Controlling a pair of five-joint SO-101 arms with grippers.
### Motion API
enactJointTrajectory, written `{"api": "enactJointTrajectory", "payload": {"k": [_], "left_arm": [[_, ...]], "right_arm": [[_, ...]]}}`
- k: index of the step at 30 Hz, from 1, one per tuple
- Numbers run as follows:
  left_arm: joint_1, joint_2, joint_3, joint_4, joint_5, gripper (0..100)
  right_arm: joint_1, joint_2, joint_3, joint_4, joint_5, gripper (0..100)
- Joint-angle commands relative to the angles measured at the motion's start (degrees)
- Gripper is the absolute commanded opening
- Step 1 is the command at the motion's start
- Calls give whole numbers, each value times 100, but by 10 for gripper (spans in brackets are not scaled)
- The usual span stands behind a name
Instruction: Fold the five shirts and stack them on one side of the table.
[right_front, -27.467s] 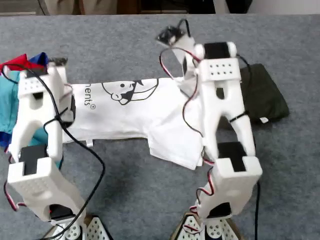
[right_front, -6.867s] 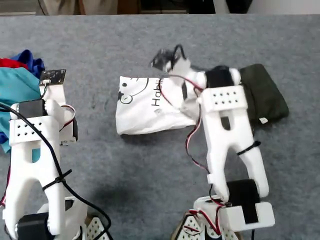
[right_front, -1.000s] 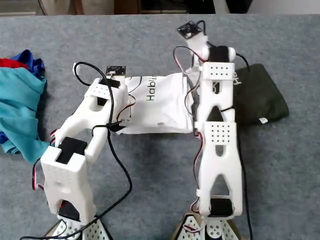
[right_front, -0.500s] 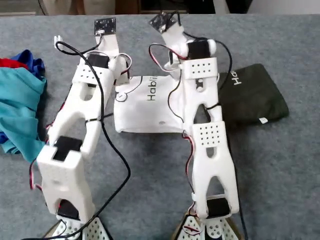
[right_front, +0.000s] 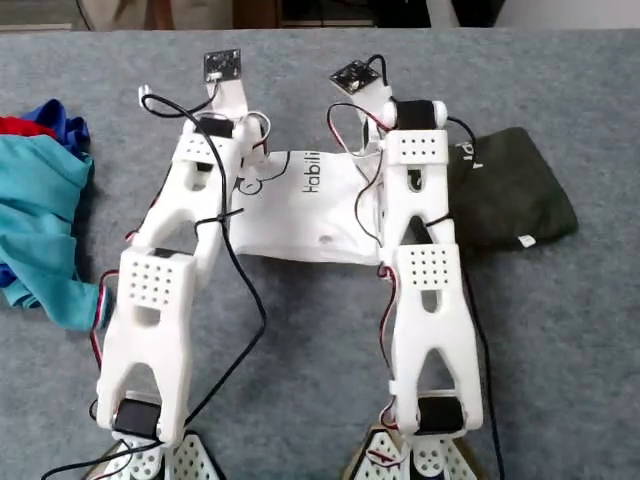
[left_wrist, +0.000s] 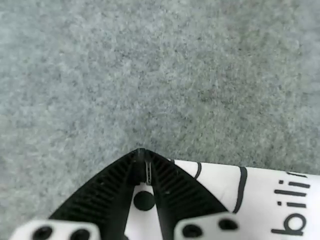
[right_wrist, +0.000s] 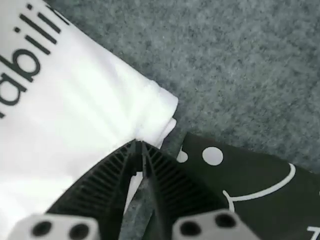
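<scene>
Wrist views show you left gripper (left_wrist: 142, 155) and right gripper (right_wrist: 139, 146) clamped on white shirt (right_front: 300, 215); overhead, arms (right_front: 420, 200) hide both.

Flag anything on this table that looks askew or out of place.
The white shirt lies slightly crooked, its near edge slanting, one far corner crowding the folded dark shirt. At the table's left edge, a crumpled heap of teal, blue and red shirts is unfolded.
</scene>
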Motion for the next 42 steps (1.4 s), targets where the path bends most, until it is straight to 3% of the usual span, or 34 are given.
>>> {"api": "enactJointTrajectory", "payload": {"k": [1,10,13,14,18,23,29,37,42], "left_arm": [[-176,338,-1380,730,26,19],[-167,391,-5037,3560,-202,20],[-44,303,-4914,4527,-1169,19],[-88,295,-4879,4510,-1398,19],[-536,4,-4501,4501,-1275,19],[-738,-927,-3068,4501,-1275,19],[-308,-2730,18,4369,-1310,19],[-70,-4154,3780,2558,-1275,19],[26,-5103,5811,1134,-1310,19]], "right_arm": [[48,-497,-207,35,62,2],[22,-2202,-66,325,-141,2],[277,-3090,286,325,-501,2],[356,-3433,532,325,-519,2],[488,-5024,2079,325,-527,2],[470,-7064,4558,308,-501,2],[488,-8804,7204,273,-501,2],[453,-10316,9965,273,-580,2],[453,-10378,10985,149,-1758,26]]}}
